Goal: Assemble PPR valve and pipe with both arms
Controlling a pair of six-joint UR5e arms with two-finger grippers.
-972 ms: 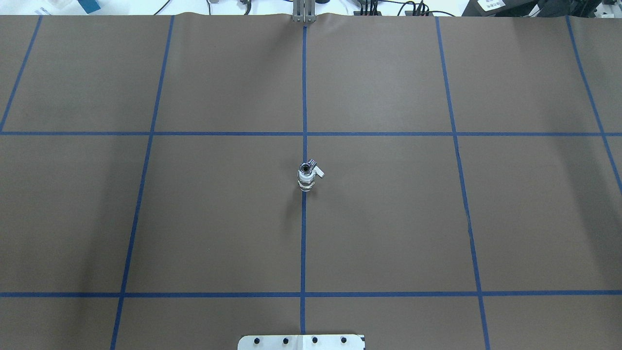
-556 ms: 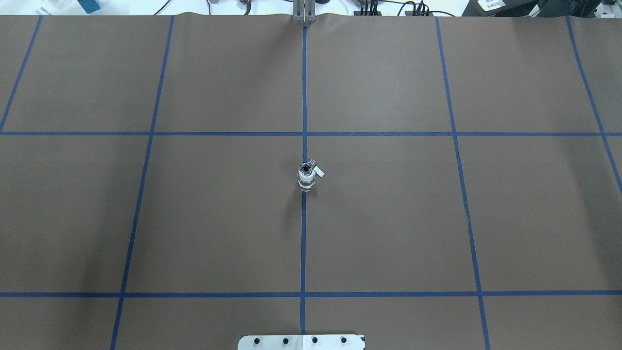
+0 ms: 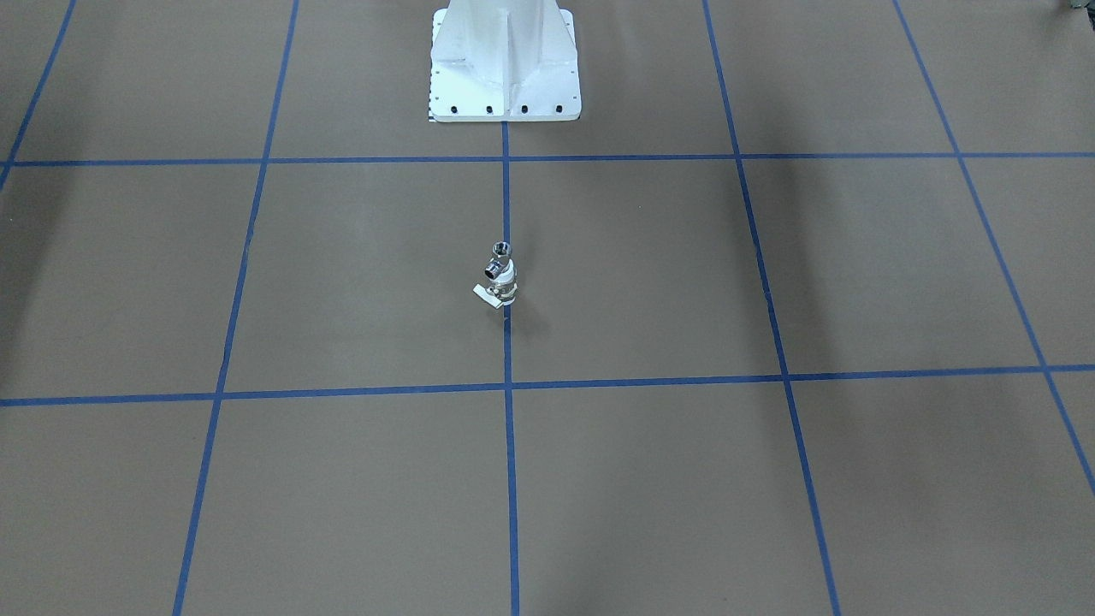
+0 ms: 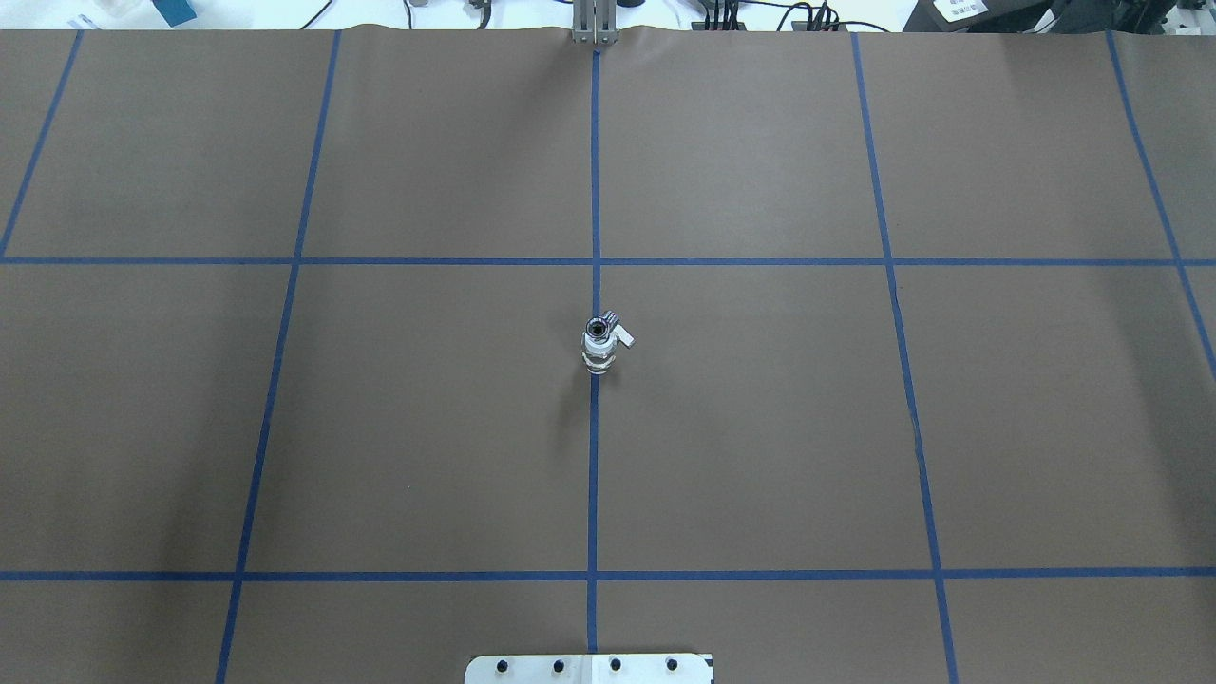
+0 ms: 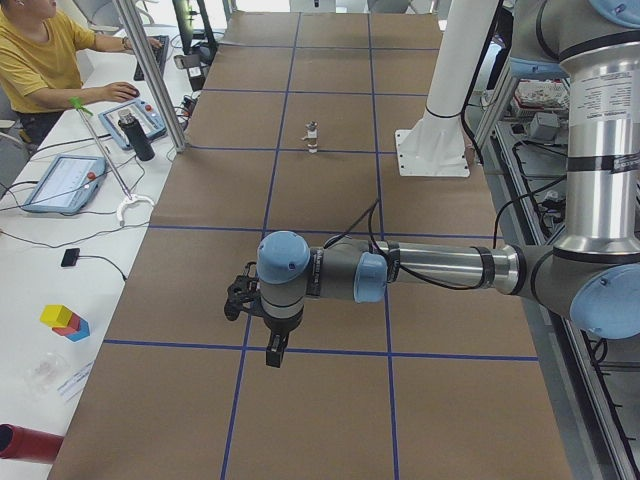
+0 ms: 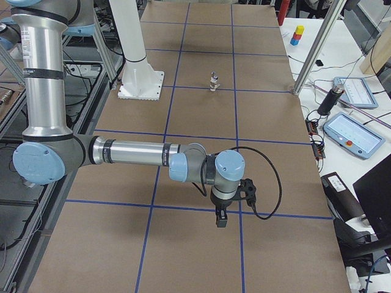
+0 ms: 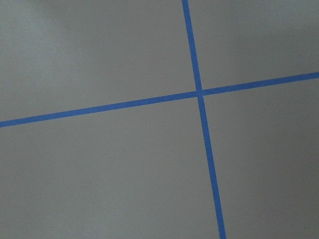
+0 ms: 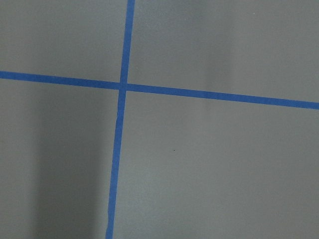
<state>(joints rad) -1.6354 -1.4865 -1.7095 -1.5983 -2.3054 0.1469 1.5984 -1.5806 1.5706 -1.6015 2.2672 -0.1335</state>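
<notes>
The PPR valve (image 4: 598, 357) stands upright on the blue centre line in the middle of the table, its flat lever (image 4: 623, 335) sticking out sideways. The chrome pipe (image 4: 598, 329) sits on top of it, one open end up. Both also show in the front view, valve (image 3: 506, 292) below pipe (image 3: 500, 259). My left gripper (image 5: 274, 355) shows only in the left side view and my right gripper (image 6: 220, 220) only in the right side view. Both hang over the table far from the valve, and I cannot tell whether they are open or shut. The wrist views show only table and tape.
The white bolted pedestal (image 3: 505, 77) stands at the robot's edge of the table. Blue tape lines (image 4: 595, 475) grid the brown table. A person (image 5: 40, 60) sits at a side bench with tablets (image 5: 65, 182) and a black bottle (image 5: 138, 136).
</notes>
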